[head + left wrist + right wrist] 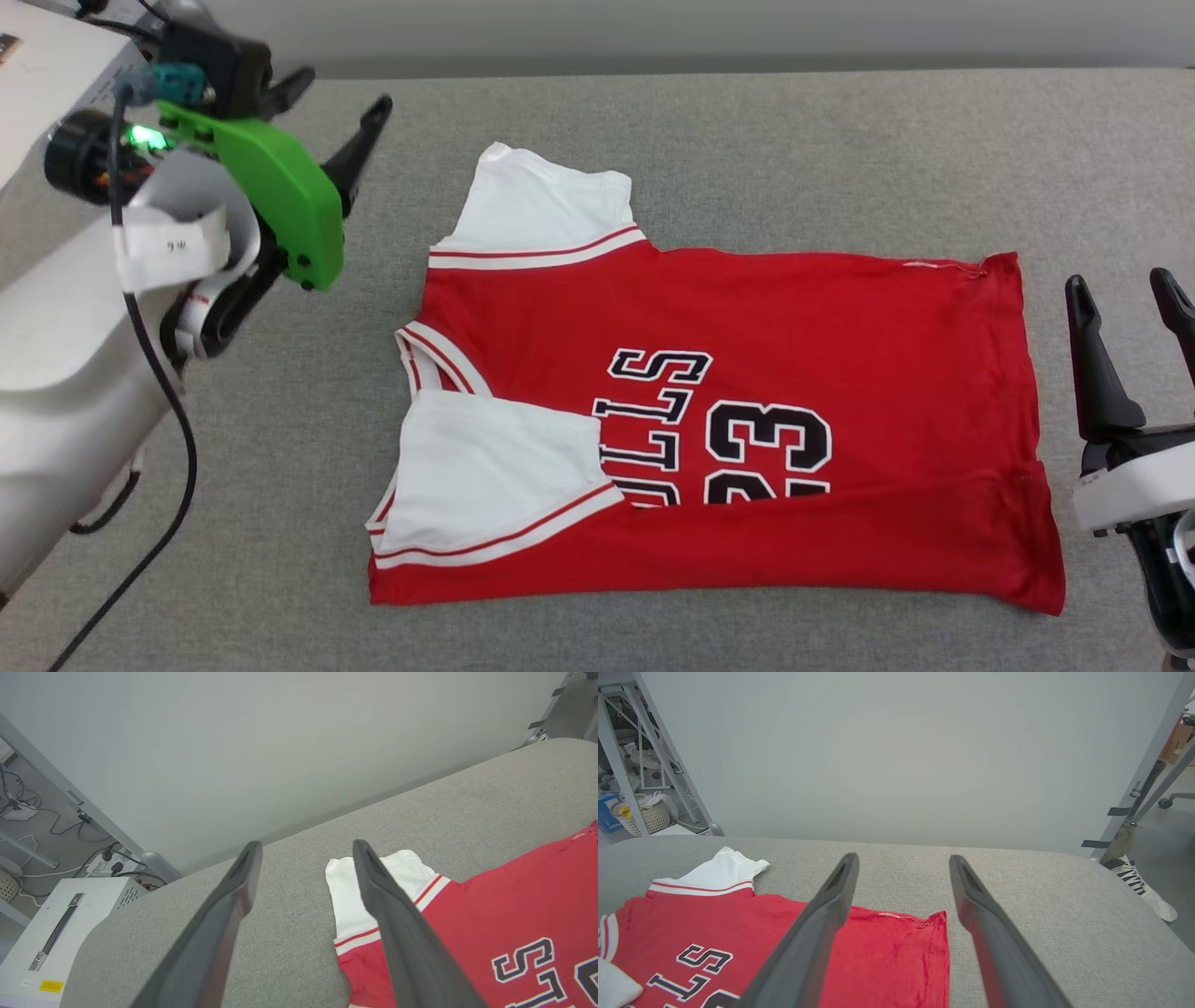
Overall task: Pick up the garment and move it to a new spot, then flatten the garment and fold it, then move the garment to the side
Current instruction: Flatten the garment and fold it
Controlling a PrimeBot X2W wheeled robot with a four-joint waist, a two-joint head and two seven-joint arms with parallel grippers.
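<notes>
The garment (pixel 747 392), a red jersey with white sleeves and black lettering with 23, lies spread on the grey table (pixel 794 140). Its near long edge is folded up over the lower part of the lettering, and one white sleeve lies folded onto the body. My left gripper (pixel 341 93) hovers open beyond the collar end, up and to the left of the garment (pixel 495 914). In the left wrist view, my left gripper (pixel 307 844) has nothing between its fingers. My right gripper (pixel 1118 280) stands open just right of the hem, empty (pixel 903 857) above the garment's corner (pixel 878 947).
A white box with a handle (pixel 60 933) stands off the table's left end, with cables and a power strip (pixel 112 861) behind it. A basket (pixel 644 812) and a metal frame stand further back. A foot in a striped shoe (pixel 1139 882) shows past the right end.
</notes>
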